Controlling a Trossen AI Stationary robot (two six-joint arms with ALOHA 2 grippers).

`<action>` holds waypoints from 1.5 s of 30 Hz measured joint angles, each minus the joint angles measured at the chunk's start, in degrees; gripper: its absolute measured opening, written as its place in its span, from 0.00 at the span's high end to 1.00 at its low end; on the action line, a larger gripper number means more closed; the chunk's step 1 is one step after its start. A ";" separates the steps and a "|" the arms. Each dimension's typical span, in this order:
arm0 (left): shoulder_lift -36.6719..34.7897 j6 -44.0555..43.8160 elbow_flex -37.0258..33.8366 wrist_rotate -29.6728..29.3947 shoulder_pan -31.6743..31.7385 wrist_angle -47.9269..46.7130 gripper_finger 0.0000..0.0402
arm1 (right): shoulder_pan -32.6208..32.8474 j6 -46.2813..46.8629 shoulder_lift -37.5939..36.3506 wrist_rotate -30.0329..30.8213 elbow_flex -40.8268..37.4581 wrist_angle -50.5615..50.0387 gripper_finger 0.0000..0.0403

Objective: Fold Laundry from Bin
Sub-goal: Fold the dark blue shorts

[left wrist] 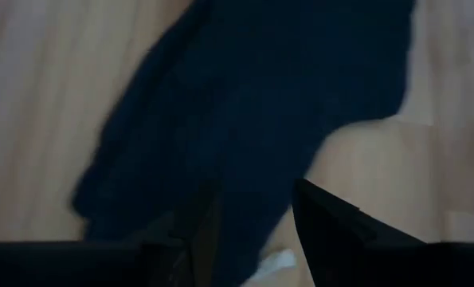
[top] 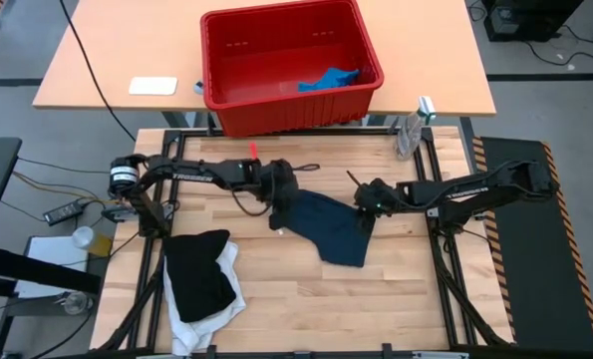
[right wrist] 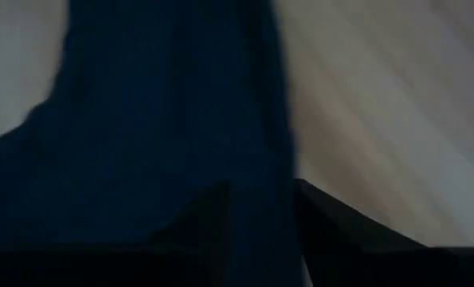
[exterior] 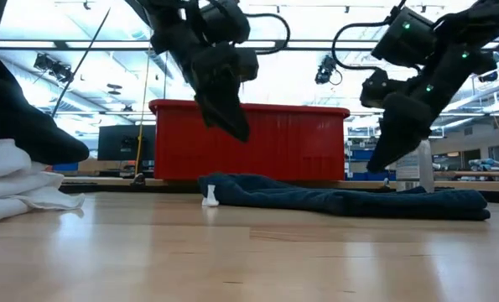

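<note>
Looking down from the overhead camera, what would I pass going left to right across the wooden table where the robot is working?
Black garment lying on a white garment → left gripper → dark navy garment → right gripper. The red bin sits farther back on another table, with a small bright blue garment inside.

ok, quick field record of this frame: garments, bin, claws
navy garment: spread flat mid-table, between both arms
left claw: above the navy garment's left edge, jaws apart, cloth between them in wrist view; grip unclear
right claw: above its right edge, jaws apart
black garment: folded, front left, lying on the white garment
bin: red, on the far table, with the blue garment inside
</note>
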 joint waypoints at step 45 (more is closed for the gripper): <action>-8.35 -22.96 -18.30 13.30 -1.78 20.75 0.60 | -4.51 1.80 9.83 -19.79 9.25 10.22 0.65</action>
